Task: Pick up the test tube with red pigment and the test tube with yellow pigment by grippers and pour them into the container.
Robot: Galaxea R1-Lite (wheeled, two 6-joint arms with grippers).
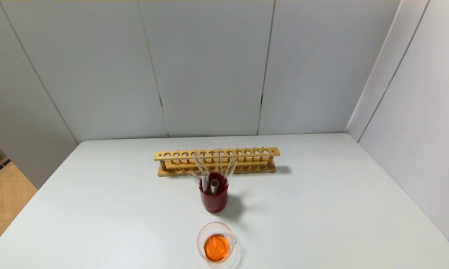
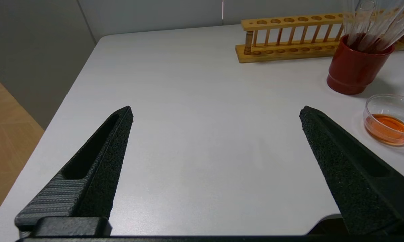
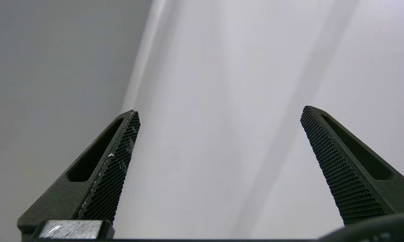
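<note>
Leftmost, the left gripper hangs low over the near left of the white counter, its jaws spread wide and holding nothing, aimed over empty counter with the glassware off to its right. Centre, several long glass test tubes lean in a dark red cup just in front of a wooden rack; which held red or yellow pigment cannot be told, since their tips are hidden inside the cup. Such tubes are judged light, rigid, slippery and fragile, best taken gently on the upper shaft, clear of the neighbours. Nearer, the container, a low clear beaker, stands apart from the cup and already holds orange liquid. Rightmost, the right gripper, absent from the head view, points at blank wall panels with jaws likewise spread and empty.
</note>
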